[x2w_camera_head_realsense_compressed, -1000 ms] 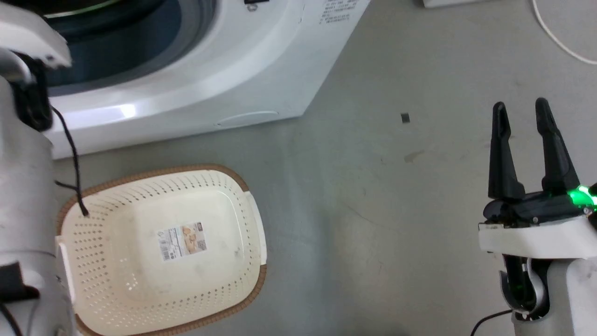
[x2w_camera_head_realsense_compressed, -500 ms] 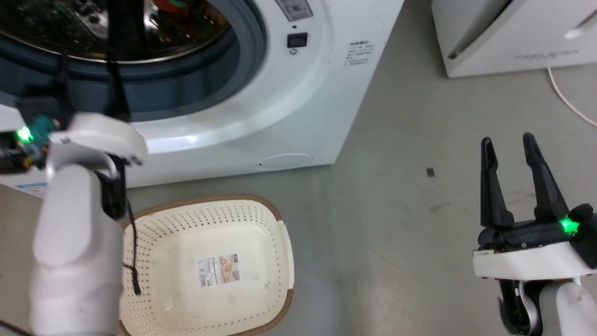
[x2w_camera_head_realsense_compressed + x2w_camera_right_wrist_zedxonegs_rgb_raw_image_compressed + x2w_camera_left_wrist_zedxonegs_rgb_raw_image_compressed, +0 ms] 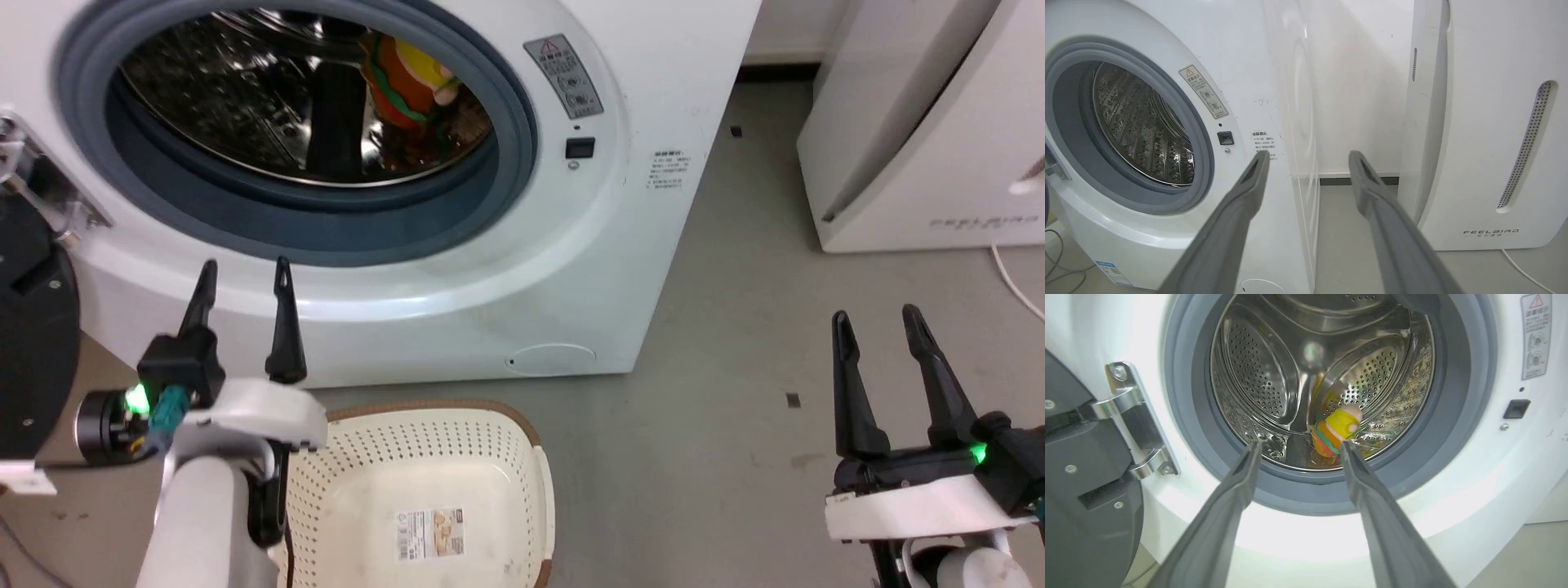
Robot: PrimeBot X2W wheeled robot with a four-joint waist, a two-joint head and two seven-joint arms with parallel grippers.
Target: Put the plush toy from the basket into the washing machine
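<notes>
The toy (image 3: 1336, 430) lay low in the washer's (image 3: 620, 269) perforated steel drum (image 3: 1257, 375), face blurred. The left gripper (image 3: 245, 265) and right gripper (image 3: 875, 316) had fingers apart. The basket's (image 3: 506, 418) near end was cut off.

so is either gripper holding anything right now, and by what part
Nothing is held. The left gripper and the right gripper are both open and empty. The plush toy lies loose inside the washing machine.
</notes>
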